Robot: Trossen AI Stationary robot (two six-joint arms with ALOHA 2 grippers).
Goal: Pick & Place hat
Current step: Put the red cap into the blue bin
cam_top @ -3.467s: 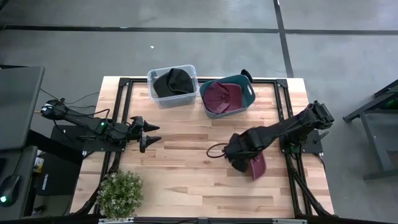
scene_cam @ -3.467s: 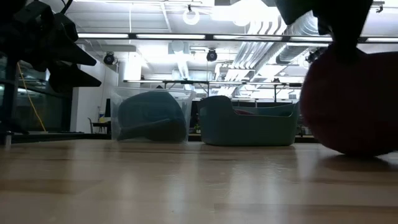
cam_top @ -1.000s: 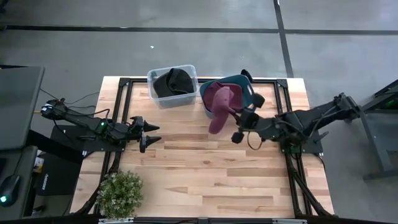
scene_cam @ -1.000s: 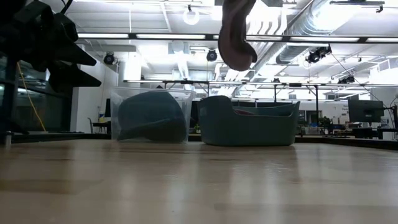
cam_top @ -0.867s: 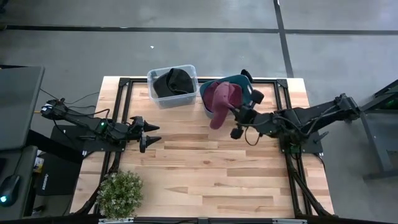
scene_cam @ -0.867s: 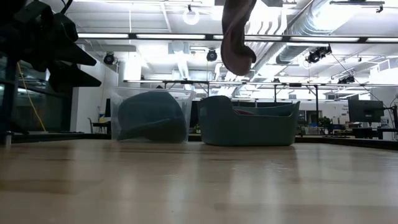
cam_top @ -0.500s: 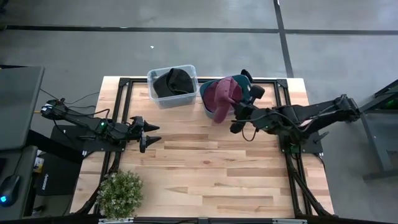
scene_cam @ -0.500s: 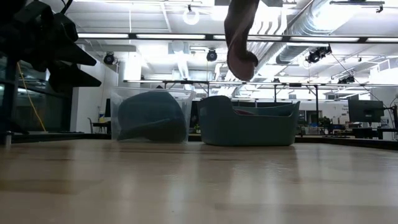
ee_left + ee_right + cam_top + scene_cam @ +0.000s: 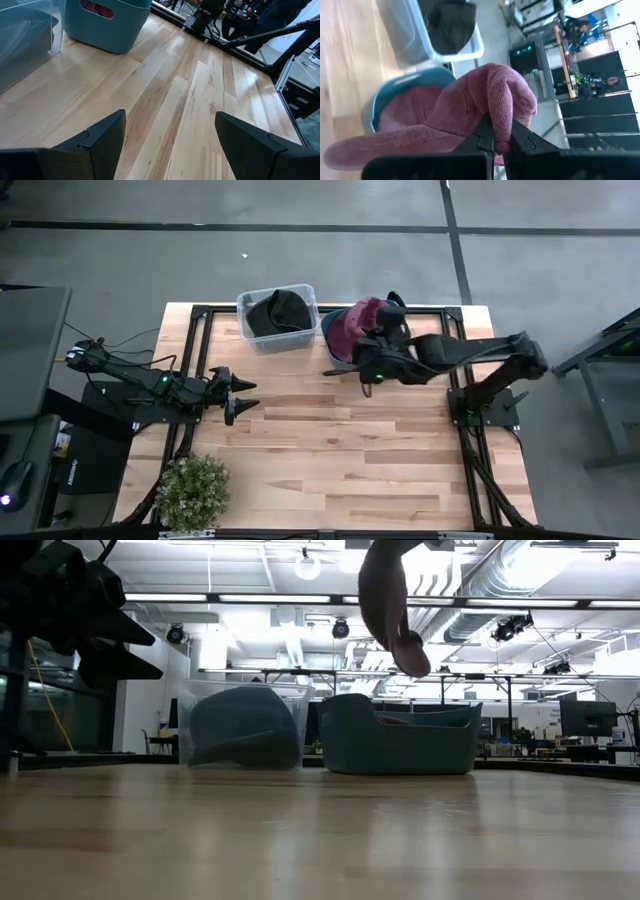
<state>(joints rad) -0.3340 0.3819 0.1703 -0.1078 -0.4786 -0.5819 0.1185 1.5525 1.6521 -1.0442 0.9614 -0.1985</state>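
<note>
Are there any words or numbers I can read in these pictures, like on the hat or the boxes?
None can be read.
Maroon fabric hat held in the right gripper: no lettering shows.
Teal plastic tub: plain, no label.
Clear plastic bin with the dark hat in it: no label visible.
Equipment in the room behind the table: only small lights, anything written there is too small to read.

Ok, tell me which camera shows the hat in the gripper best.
The right wrist view: the maroon hat fills it, pinched in the shut right gripper above the teal bin. The high view shows it small, partly under the arm. The low view shows it hanging. The left wrist view misses it.
</note>
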